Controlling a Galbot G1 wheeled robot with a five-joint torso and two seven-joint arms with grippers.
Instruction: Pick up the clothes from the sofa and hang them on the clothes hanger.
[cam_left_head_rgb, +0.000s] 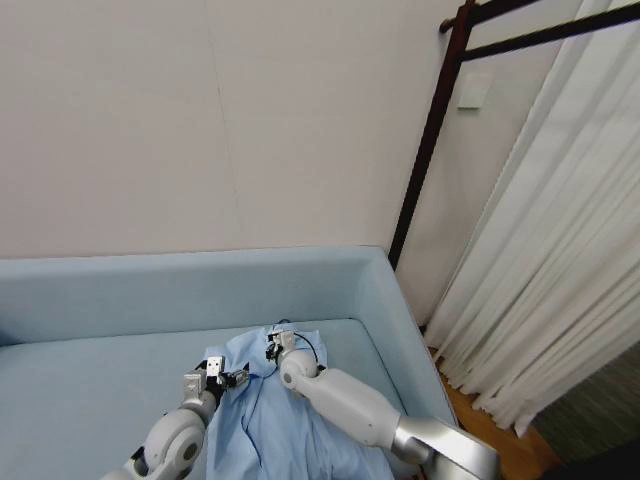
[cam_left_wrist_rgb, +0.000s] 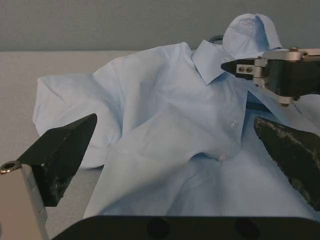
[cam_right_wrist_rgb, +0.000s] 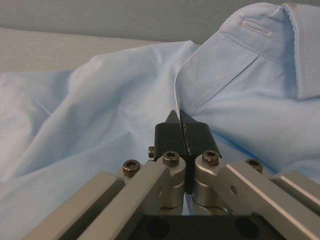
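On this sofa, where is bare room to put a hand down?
Free: the pale blue sofa seat left of the light blue button shirt, up to the backrest. Crowded: the shirt's collar, where the left end effector and the right end effector sit.

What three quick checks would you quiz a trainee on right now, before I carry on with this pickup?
1. True or false: the right gripper has its jaws shut on the shirt by the collar.
2. Pick one. The left gripper has its jaws: A) shut on a sleeve; B) open over the shirt; C) open over a bare cushion.
3. Fill in: in the head view, the clothes hanger stands to the robot's ____, past the end of the sofa.

Key: 1 true; 2 B; 3 right.
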